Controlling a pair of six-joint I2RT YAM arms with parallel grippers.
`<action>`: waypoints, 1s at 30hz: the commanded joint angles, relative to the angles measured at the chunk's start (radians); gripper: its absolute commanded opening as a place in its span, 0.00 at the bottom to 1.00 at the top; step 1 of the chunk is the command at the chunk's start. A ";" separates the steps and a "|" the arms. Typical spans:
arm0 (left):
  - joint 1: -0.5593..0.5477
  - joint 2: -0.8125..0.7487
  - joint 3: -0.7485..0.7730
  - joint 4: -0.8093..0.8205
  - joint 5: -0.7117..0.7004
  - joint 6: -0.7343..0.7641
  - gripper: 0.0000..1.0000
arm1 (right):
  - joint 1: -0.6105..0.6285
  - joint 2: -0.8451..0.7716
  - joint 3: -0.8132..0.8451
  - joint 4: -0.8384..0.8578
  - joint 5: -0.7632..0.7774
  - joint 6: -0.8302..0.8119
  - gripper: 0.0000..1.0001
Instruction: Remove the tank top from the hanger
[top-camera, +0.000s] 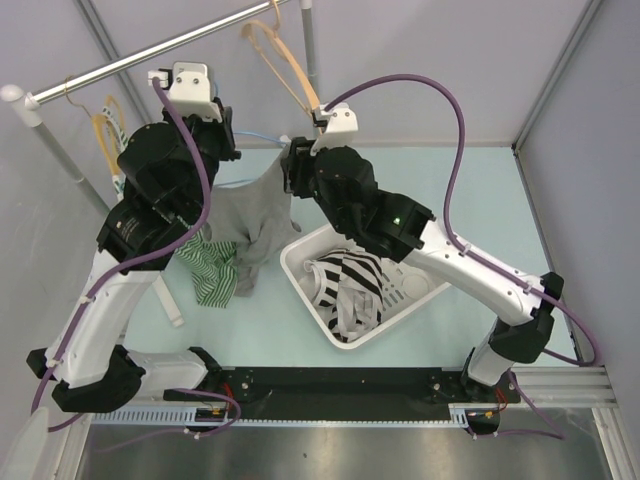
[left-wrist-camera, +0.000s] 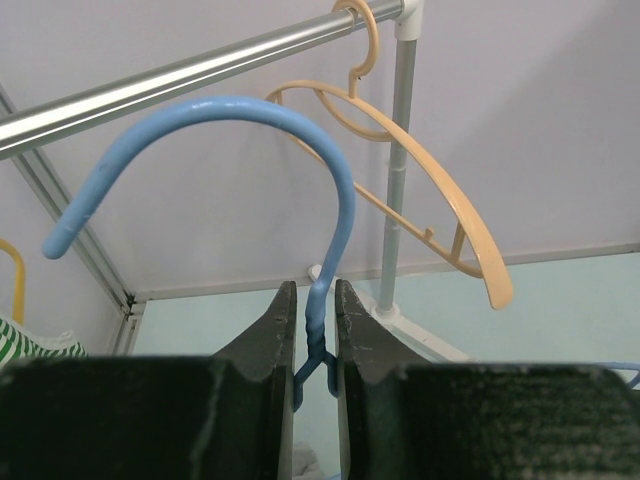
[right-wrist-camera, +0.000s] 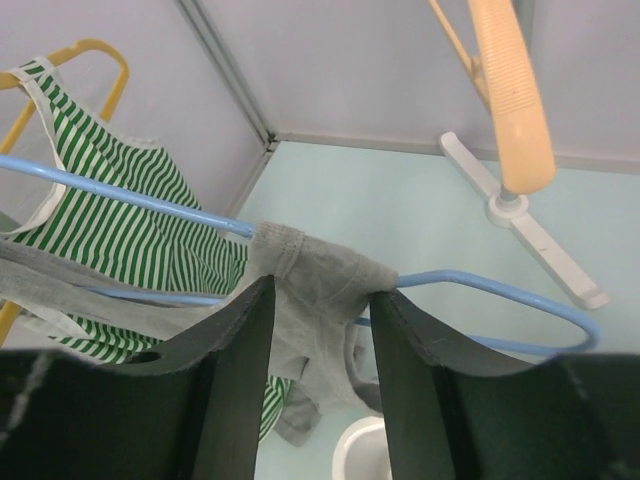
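A grey tank top (top-camera: 245, 215) hangs from a blue wire hanger (top-camera: 256, 134) held in the air between my arms. My left gripper (top-camera: 230, 140) is shut on the twisted neck of the hanger (left-wrist-camera: 318, 325), just below its hook (left-wrist-camera: 290, 115), which is off the rail. My right gripper (top-camera: 293, 167) is at the hanger's right shoulder. In the right wrist view its jaws (right-wrist-camera: 320, 300) stand apart on either side of the grey strap (right-wrist-camera: 325, 275), which is draped over the blue wire (right-wrist-camera: 480, 285). The rest of the top hangs below.
A metal rail (top-camera: 150, 55) with a beige hanger (top-camera: 280, 55) and a yellow hanger (top-camera: 105, 130) runs across the back. A green-striped top (top-camera: 212, 268) hangs at the left. A white basket (top-camera: 298, 283) of black-and-white clothes stands under my right arm.
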 joint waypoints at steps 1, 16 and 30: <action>-0.005 -0.021 0.004 0.034 0.030 -0.027 0.00 | -0.004 0.022 0.045 0.051 -0.022 0.021 0.46; -0.004 -0.018 -0.033 0.074 -0.087 0.067 0.00 | -0.079 -0.183 -0.163 0.048 -0.013 0.046 0.00; -0.004 -0.083 -0.042 0.146 -0.053 -0.042 0.00 | -0.351 -0.513 -0.639 0.266 -0.478 0.181 0.00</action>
